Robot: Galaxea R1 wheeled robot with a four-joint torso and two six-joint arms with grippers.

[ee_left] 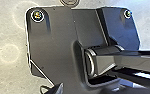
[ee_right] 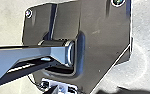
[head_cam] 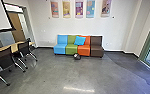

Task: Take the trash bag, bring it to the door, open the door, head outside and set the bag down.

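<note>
Trash bag, likely the dark bundle point(head_cam: 76, 57), on floor point(head_cam: 56, 71) by the coloured seats point(head_cam: 71, 49); left gripper point(ee_left: 57, 89), right gripper point(ee_right: 55, 89), open or closed I cannot tell; lifting, carrying, door, setting-down: all seemingly outstanding.

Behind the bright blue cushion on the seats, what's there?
Bright blue cushion leans across the green backrest and orange backrest; both show beside it. The parts directly behind it are covered, so can't tell if anything is tucked there.
</note>
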